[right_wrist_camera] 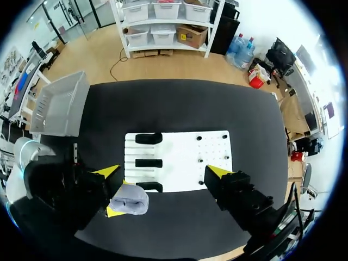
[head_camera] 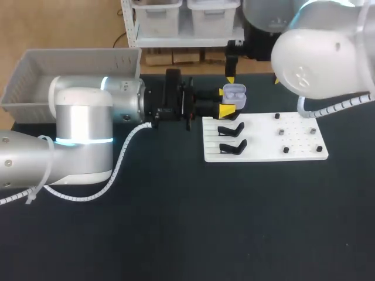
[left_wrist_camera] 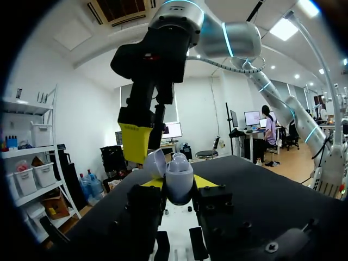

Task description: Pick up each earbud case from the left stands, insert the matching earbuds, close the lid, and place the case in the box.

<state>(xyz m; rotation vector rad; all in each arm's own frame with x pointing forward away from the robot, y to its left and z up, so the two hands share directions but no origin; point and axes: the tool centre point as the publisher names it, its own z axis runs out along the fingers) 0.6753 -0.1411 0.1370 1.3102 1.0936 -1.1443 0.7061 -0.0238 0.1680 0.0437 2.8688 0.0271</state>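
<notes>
A lavender earbud case [head_camera: 234, 95] hangs in the air over the far left corner of the white board [head_camera: 293, 143], its lid tipped open. My left gripper [head_camera: 225, 102] is shut on it from two sides; in the left wrist view the case [left_wrist_camera: 176, 176] sits between the yellow tips of that gripper [left_wrist_camera: 179, 183]. My right gripper [head_camera: 253, 80] hovers just above and behind the case, jaws wide open and holding nothing. In the right wrist view the case [right_wrist_camera: 129, 198] lies below my right gripper [right_wrist_camera: 163, 172], near one finger. Three bare black stands [head_camera: 231, 129] remain on the board's left side.
A grey plastic box [head_camera: 35, 76] stands at the back left of the black table. Several small dark pieces [head_camera: 286, 150] sit on the board's right half. The left arm's thick body stretches across the table's left side.
</notes>
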